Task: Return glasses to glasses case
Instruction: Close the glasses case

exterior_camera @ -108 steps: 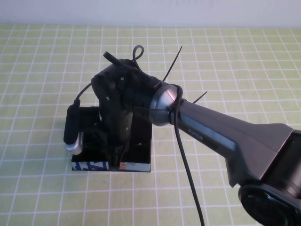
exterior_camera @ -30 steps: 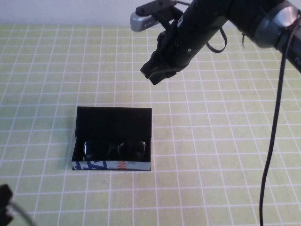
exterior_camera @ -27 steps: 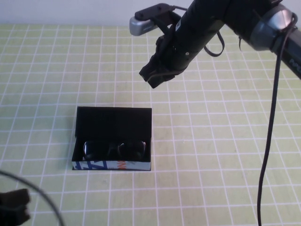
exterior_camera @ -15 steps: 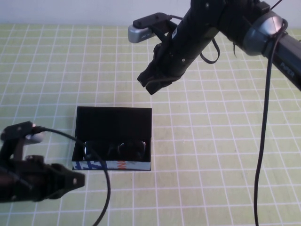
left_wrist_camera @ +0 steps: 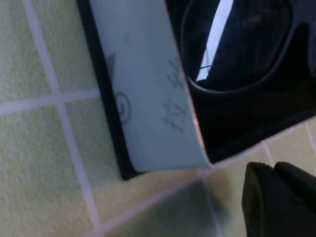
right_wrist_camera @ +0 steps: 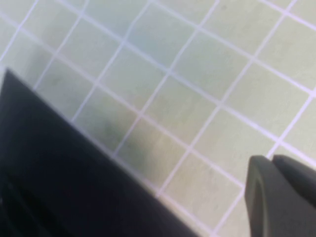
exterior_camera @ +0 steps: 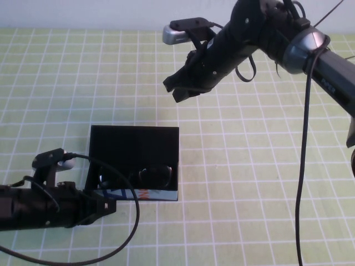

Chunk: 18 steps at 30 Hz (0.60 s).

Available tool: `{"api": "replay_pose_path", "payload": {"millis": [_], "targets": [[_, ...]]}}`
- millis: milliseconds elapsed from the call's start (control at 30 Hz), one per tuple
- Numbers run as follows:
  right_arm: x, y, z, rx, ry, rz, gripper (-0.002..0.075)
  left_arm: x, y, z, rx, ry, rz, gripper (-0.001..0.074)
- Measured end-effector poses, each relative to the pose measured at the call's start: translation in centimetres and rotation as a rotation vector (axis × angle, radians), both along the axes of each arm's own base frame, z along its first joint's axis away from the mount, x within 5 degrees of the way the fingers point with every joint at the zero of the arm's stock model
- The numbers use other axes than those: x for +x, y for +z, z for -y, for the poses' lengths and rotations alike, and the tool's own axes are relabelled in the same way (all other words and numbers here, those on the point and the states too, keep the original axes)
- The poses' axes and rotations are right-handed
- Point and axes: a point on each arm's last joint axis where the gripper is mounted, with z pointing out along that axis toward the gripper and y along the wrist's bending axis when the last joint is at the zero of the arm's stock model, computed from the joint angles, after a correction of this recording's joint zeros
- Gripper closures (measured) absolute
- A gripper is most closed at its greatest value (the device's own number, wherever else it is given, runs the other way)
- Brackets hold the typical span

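Glasses (exterior_camera: 145,177) lie lengthwise inside the open glasses case (exterior_camera: 133,145) at lower left of frame, the left gripper (exterior_camera: 105,206) nearest at its front-left corner, grip unreadable, while the right gripper (exterior_camera: 178,88) hangs empty, apparently closed, upper centre

Green checked table (exterior_camera: 266,183) (white grid lines) under open glasses case (exterior_camera: 133,149)

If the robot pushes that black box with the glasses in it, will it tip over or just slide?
Probably slide. The glasses case is low, wide and flat on the table, so tipping looks unlikely. It seems light, and its open lid might flap. The glasses inside could rattle. The left gripper sits by its front corner; the right gripper hangs above, behind it.
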Motion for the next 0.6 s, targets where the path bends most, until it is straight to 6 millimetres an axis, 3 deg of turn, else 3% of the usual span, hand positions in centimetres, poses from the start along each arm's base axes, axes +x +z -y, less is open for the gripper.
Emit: {"api": "replay_pose_path", "payload": {"millis": [333, 600], "targets": [[2.3, -4.2, 1.5, 0.025, -0.083, -0.097, 0.0737, 0.8, -0.3, 0.1, 0.008, -0.020, 0.023, 0.0737], [2.2, -7.3, 1.1, 0.041, -0.065, -0.234, 0.0737, 0.9, -0.4, 0.0, 0.023, -0.017, 0.028, 0.0737]]}}
